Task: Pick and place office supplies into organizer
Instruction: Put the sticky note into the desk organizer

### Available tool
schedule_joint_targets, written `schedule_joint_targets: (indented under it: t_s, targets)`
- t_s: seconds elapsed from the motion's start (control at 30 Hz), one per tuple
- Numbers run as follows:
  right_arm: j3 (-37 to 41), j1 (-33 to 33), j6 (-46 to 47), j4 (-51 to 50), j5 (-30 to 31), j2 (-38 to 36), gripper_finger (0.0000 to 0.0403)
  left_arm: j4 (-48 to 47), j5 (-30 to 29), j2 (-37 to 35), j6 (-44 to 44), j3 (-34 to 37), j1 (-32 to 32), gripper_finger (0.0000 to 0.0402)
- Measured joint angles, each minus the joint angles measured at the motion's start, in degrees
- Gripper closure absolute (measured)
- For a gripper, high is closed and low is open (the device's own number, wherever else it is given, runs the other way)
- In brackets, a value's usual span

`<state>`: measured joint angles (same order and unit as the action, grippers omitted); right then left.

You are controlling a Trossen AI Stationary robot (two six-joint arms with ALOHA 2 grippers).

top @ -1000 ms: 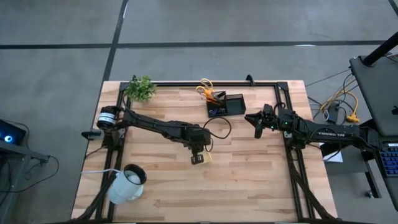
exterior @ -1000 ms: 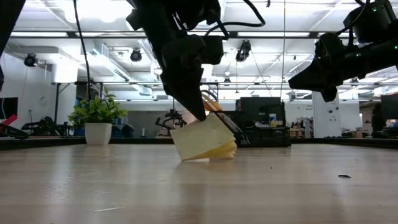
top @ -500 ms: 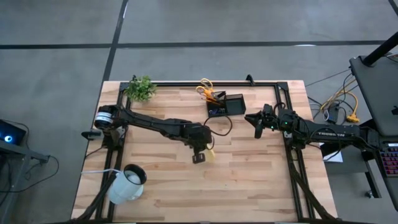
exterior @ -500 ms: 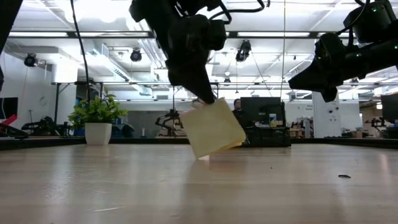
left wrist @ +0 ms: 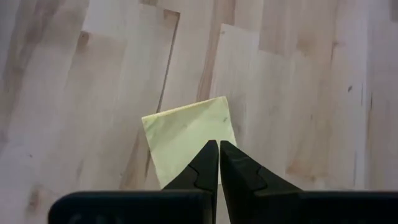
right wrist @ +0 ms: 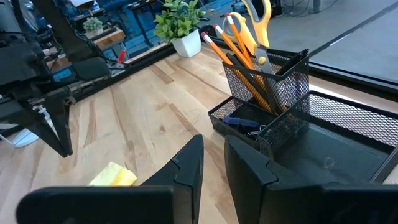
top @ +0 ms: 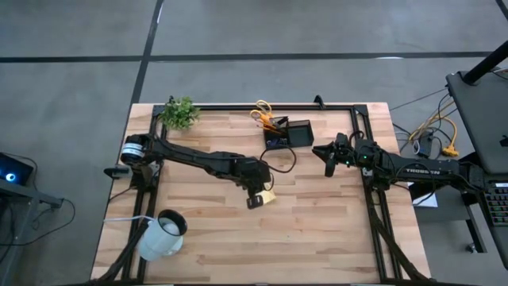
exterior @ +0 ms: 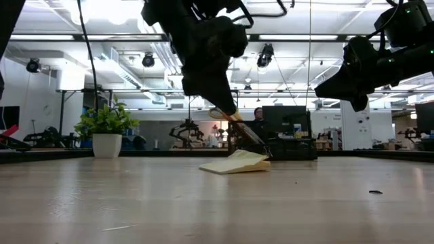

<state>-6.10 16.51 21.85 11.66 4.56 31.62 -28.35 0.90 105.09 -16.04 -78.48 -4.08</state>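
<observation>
The square yellow sticky-note pad [top: 268, 196] lies flat on the wood table [top: 317, 230] near its middle; it also shows in the low view [exterior: 237, 163] and the left wrist view [left wrist: 186, 134]. My left gripper [exterior: 229, 112] hangs shut a little above the pad [left wrist: 219, 144] and is clear of it. The black mesh organizer [top: 290, 133] stands at the far edge, with the yellow-handled scissors [right wrist: 255, 18] and orange pencils [right wrist: 239, 56] upright in it. My right gripper [right wrist: 213, 146] waits to the organizer's right [top: 328, 161], fingers slightly open with nothing between them.
A small green plant [top: 178, 113] stands at the far left corner. A white mug [top: 163, 234] lies on its side at the near left. Black frame rails [top: 373, 199] run along the table's sides. A tiny dark bit [exterior: 375, 192] lies on the table.
My left gripper rose a little with the sticky-note pad, which first stood on its lower edge, then hung tilted from the fingertips. The pad has since dropped out of the shut fingers and now lies flat on the table beneath them.
</observation>
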Motion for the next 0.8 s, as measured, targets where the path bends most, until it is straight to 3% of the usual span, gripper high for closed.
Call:
schedule_joint_targets:
  t_s: [0.17, 0.5, 0.8]
  targets:
    - [0.01, 0.04, 0.00, -0.85, 0.00, -0.02, 0.0346, 2.83, 0.31, 0.21, -5.05, -0.12, 0.00, 0.0387]
    - [-0.01, -0.02, 0.57, -1.09, -0.07, -0.02, 0.0346, 3.25, 5.58, 2.87, 19.76, -4.43, 0.54, 0.0238]
    - [-0.01, -0.02, 1.75, -2.10, -0.50, -0.02, 0.0346, -3.96, 5.88, 7.51, 32.28, -8.82, 1.95, 0.0229]
